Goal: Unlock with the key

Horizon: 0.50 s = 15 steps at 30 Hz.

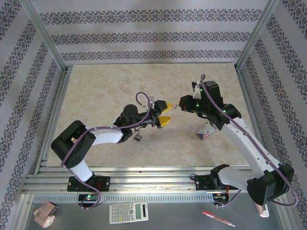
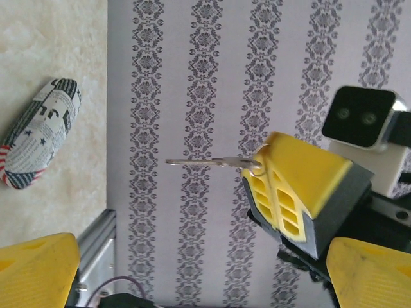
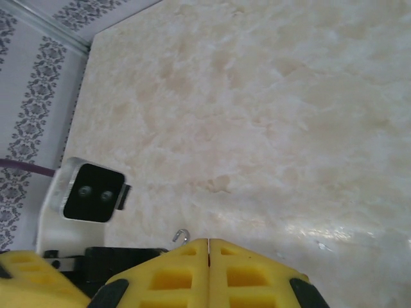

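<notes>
1. Table (image 1: 120, 91): pale marbled top inside a metal frame, with patterned wallpaper on three sides.

2. Left arm (image 1: 96, 139): reaches from the lower left of the top view toward the frame centre.

3. Right arm (image 1: 244, 139): reaches from the lower right up and leftward.

4. Left gripper (image 1: 165, 112): yellow fingers spread wide apart, nothing between them. In its own wrist view the fingers sit at the bottom left (image 2: 35, 273) and bottom right corners.

5. Right gripper (image 1: 182, 103): faces the left gripper at frame centre, the two near but apart. Its fingers are pressed flat together (image 3: 209, 250) and pinch the head of the key. The left wrist view shows it at centre right (image 2: 276, 192).

6. Calculator (image 1: 128, 212): lies on the ledge below the table, at bottom centre.

7. Pouch (image 1: 205, 132): oval, with a newsprint and stars-and-stripes pattern. It lies on the table under the right forearm, at upper left in the left wrist view (image 2: 38, 131).

8. Red pen (image 1: 218, 219): on the ledge at lower right.

9. Key (image 2: 205, 162): silver and slim, held off the table. Its long axis is horizontal in the left wrist view. The blade tip points to the left of the frame, away from the holding fingers and toward the left gripper.

10. Key ring (image 2: 257, 164): a thin wire loop at the key head, against the yellow finger. It also shows just above the fingertips in the right wrist view (image 3: 182, 236).

11. Small dark object (image 1: 136, 138): on the table beside the left forearm, too small to identify.
</notes>
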Motion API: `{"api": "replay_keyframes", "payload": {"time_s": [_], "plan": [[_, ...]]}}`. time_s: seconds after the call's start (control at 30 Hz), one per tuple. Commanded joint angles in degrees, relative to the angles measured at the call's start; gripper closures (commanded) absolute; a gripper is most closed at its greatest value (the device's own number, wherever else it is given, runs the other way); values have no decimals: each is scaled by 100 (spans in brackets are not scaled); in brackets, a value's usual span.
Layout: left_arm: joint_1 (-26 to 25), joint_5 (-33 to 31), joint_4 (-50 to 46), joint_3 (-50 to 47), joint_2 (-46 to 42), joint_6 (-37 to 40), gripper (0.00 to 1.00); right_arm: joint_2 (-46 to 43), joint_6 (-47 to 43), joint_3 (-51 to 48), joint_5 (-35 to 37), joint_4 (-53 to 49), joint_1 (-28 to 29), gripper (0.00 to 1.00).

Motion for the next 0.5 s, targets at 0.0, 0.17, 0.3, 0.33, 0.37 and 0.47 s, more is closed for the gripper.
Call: {"api": "replay_keyframes", "payload": {"time_s": [0.0, 0.17, 0.3, 0.33, 0.37, 0.47], "plan": [[-153, -226, 578, -24, 2, -886, 2, 155, -28, -56, 237, 620, 262, 100], [-164, -439, 862, -74, 139, -1248, 2, 262, -73, -201, 204, 954, 484, 100], [-157, -626, 986, -121, 205, -1430, 2, 197, -16, -402, 146, 1173, 570, 100], [-154, -619, 955, -93, 228, -1423, 2, 163, -11, -447, 141, 1222, 598, 100], [-152, -627, 907, -80, 238, -1428, 2, 136, -3, -487, 140, 1254, 629, 100], [-154, -727, 872, -93, 247, -1472, 2, 96, -20, -554, 80, 1283, 712, 100]]}}
